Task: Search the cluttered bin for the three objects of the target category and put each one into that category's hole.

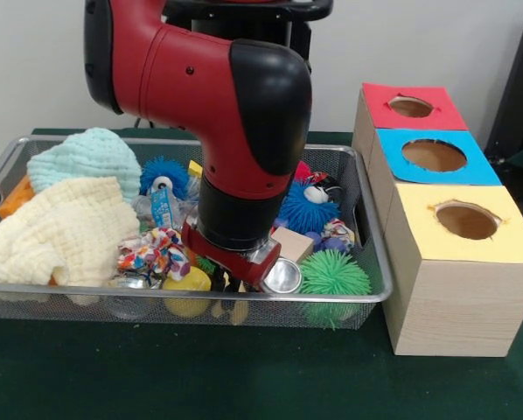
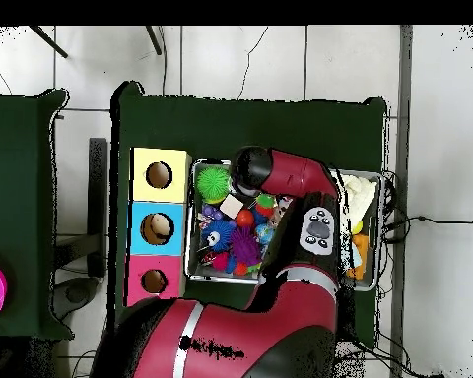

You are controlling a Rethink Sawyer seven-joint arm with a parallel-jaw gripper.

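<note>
Green spiky ball (image 1: 333, 274) lies just beside the arm (image 1: 244, 131).

One camera sits close, looking down into the wire bin (image 1: 366, 293) and facing the arm (image 1: 244, 114) across it — the three boxes (image 1: 458, 262) fill its right side. The other looks straight down from high up, taking in the whole green table (image 2: 250, 123) and floor around it. Both share bin, boxes and arm.

You see even, soft indoor light; glare glints on the arm's (image 1: 218, 96) glossy shell, with faint shadow under the bin (image 1: 349, 302).
</note>
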